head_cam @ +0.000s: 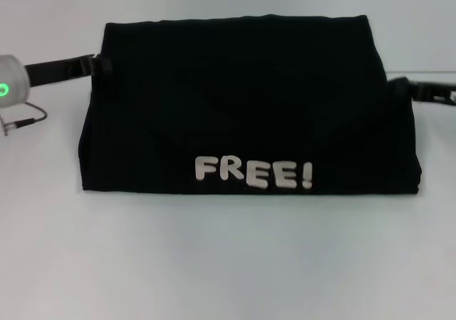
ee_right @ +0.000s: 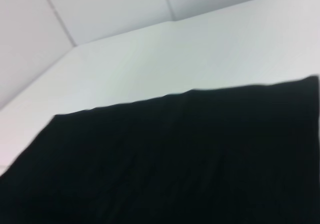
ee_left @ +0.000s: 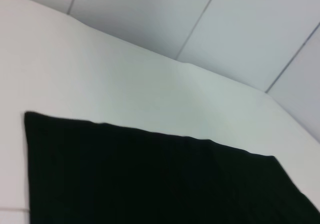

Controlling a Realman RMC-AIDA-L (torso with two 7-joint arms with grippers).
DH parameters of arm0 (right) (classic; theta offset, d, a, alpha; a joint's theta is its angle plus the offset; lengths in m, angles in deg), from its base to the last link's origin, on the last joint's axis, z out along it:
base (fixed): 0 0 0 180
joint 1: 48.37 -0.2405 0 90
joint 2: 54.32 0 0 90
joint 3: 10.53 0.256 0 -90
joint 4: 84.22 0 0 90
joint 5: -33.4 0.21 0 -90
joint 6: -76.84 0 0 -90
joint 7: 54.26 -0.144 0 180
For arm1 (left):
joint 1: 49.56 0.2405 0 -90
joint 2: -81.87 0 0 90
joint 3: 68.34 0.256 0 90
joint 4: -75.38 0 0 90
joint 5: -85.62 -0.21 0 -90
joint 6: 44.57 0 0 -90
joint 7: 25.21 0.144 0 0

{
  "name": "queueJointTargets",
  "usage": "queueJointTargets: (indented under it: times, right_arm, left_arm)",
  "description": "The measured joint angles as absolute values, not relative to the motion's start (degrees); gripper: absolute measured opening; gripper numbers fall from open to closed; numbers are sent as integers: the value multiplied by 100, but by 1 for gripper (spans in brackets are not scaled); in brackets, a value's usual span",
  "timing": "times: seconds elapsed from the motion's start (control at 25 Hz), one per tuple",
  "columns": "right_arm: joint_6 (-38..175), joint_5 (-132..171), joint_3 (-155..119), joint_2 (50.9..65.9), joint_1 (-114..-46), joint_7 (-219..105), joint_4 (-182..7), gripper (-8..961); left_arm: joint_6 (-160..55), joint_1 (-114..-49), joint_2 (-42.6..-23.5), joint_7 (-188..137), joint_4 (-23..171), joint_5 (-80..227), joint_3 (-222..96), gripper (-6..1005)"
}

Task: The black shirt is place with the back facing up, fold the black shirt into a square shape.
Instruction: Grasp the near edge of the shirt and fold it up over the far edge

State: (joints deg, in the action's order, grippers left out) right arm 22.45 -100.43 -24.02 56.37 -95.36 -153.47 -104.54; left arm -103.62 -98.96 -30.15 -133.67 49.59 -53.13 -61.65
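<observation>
The black shirt [head_cam: 249,106] lies in the middle of the white surface [head_cam: 228,263], already folded into a wide, squat block that narrows toward twelve o'clock, so the sides slope inward and the outline is nearer a trapezoid than a square. The sleeves and neckline are tucked out of sight, which suggests the first folds are done; judging from its width against its depth, at least one more fold across, bringing the three o'clock or nine o'clock side over, seems needed before it reads as square. The cloth is soft, matte and deep black, showing only faint creases where layers overlap, and its far edge runs nearly straight in both wrist views with a slight step where the layers meet. Contrary to a plain garment, white puffy letters [head_cam: 254,172] spelling "FREE!" sit along the six o'clock edge of the top layer. The left hand [head_cam: 100,65] reaches in at the shirt's ten o'clock corner, at the end of a black arm with a grey joint showing a green light [head_cam: 4,90]; the right hand [head_cam: 399,86] meets the shirt's edge at about three o'clock. Both are dark against dark cloth, so I cannot tell how far either is open or whether either has hold of the fabric.
</observation>
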Motion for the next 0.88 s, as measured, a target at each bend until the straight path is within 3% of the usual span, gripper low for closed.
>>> queueJointTargets:
  times: [0.24,0.52,0.6,0.88]
  right_arm:
    - [3307,-10021,-2719,5766,-9999,-15347,-10343,46]
    - [3952,-10010,-2764,5753,-10217,-15326,-10098,45]
    - [4118,-10008,-2768,5788,-10225,-15271,-9996,45]
    - [4551,-9998,-2774,6128,-10236,-15097,-9945,46]
  left_arm:
    - [-9531,-10080,-3029,-13051,5219,-5180,-6124,53]
    - [-9084,-10188,-3041,-12768,5406,-5103,-6122,96]
    - [-8803,-10194,-3106,-12629,5527,-5060,-6121,111]
    - [-7946,-10199,-3465,-12248,5660,-5026,-6122,162]
